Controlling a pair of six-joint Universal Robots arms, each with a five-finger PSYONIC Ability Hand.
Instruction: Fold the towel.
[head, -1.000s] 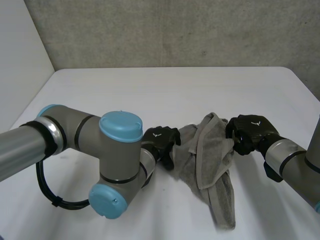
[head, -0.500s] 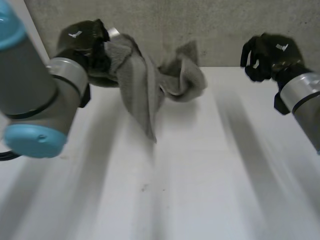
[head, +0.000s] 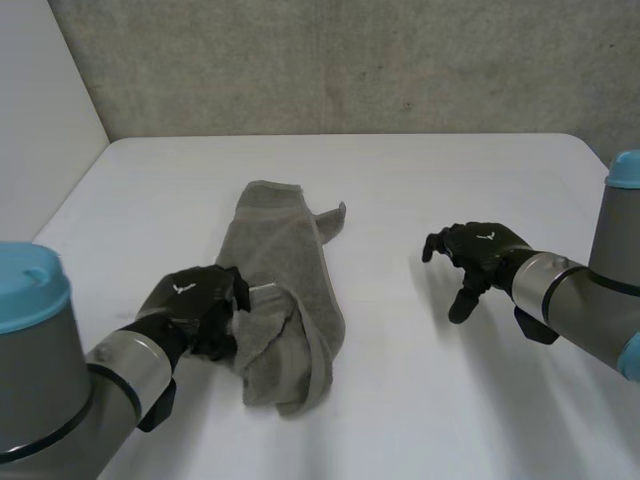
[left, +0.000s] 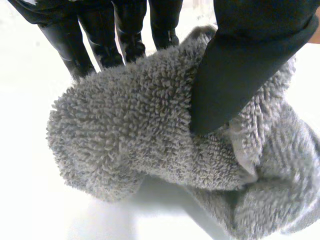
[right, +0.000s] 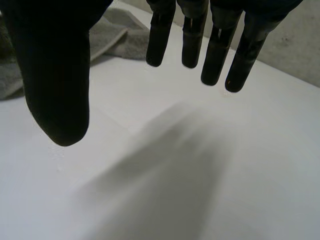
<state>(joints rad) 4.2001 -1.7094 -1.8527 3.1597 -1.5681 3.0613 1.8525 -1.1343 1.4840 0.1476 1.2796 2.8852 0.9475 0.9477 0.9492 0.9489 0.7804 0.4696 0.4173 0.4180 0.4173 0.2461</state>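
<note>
Back wall (head: 350, 60): rough, mottled grey concrete across the upper part of the frame.
Side wall (head: 40, 90): plain, pale and smooth at upper left, meeting the back wall in a corner.
Tabletop (head: 420, 390): white and matte, filling the middle and lower frame; far edge close to the back wall, rounded corner at upper right.
Light: soft and even over the tabletop.

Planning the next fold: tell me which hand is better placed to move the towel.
Left. The left hand pinches the towel's crumpled near end between thumb and fingers. The right hand hangs open above bare table, apart from the towel.
</note>
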